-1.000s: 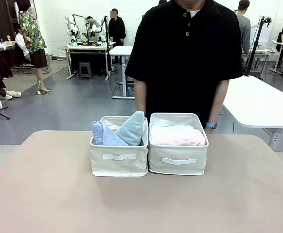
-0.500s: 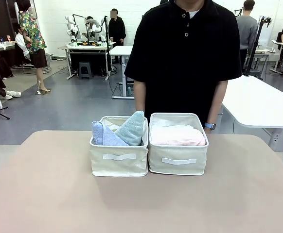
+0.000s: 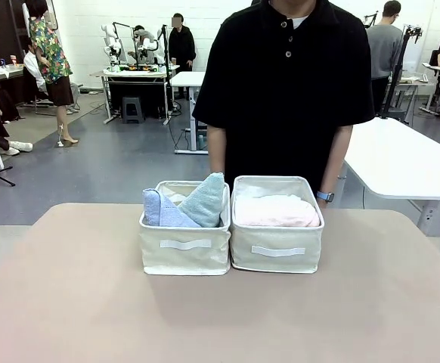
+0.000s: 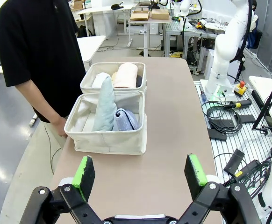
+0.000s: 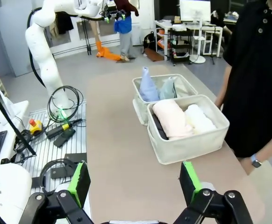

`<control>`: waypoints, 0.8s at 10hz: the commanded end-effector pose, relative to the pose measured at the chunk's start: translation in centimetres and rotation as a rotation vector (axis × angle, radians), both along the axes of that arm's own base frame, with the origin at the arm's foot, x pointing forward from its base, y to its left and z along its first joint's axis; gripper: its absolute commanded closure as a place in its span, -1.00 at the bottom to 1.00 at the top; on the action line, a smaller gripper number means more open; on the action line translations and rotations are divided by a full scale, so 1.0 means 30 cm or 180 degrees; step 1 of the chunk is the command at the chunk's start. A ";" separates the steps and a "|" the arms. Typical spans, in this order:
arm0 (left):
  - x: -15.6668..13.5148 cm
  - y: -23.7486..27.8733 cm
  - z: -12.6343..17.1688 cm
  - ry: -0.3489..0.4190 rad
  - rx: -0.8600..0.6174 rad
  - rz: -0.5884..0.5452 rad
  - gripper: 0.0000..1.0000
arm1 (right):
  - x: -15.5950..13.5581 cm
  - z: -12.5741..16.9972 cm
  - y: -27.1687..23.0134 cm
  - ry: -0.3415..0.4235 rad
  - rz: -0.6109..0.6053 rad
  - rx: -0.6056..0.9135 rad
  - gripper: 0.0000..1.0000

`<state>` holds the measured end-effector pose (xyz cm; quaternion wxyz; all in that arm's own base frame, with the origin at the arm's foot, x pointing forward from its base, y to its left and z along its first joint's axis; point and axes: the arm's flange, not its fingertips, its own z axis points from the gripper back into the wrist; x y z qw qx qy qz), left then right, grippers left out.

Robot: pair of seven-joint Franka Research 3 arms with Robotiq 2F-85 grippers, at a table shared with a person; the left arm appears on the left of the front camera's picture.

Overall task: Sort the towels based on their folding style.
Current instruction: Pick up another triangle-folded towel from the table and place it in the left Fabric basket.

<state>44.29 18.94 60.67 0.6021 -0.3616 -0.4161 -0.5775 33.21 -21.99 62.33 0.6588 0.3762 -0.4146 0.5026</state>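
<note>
Two cream bins stand side by side mid-table. The left bin [image 3: 184, 253] holds the cone-folded towels: a lavender-blue one [image 3: 159, 210] and a mint-green one [image 3: 205, 198]. Inside the right bin [image 3: 277, 253] lie rolled towels, a pink one [image 3: 277, 212] in front and a white one [image 3: 254, 192] behind. In the right wrist view a dark grey roll [image 5: 157, 128] lies beside the pink roll [image 5: 171, 119]. My left gripper [image 4: 139, 171] is open, well back from the nearer bin [image 4: 109, 140]. My right gripper [image 5: 134, 181] is open too, short of the bin [image 5: 187, 142] of rolls.
A person in a black shirt [image 3: 288, 83] stands at the far edge right behind the bins, arms hanging down. Bare tan tabletop [image 3: 220, 318] stretches in front of and beside the bins. A white table [image 3: 401, 159] stands at the right rear.
</note>
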 end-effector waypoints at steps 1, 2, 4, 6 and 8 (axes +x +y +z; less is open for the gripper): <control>-0.008 0.000 0.001 -0.0069 -0.0034 -0.0027 -1.00 | -0.004 -0.011 -0.018 -0.0040 0.0054 -0.0060 -1.00; -0.008 0.000 0.001 -0.0069 -0.0034 -0.0027 -1.00 | -0.004 -0.011 -0.018 -0.0040 0.0054 -0.0060 -1.00; -0.008 0.000 0.001 -0.0069 -0.0034 -0.0027 -1.00 | -0.004 -0.011 -0.018 -0.0040 0.0054 -0.0060 -1.00; -0.008 0.000 0.001 -0.0069 -0.0034 -0.0027 -1.00 | -0.004 -0.011 -0.018 -0.0040 0.0054 -0.0060 -1.00; -0.008 0.000 0.001 -0.0069 -0.0034 -0.0027 -1.00 | -0.004 -0.011 -0.018 -0.0040 0.0054 -0.0060 -1.00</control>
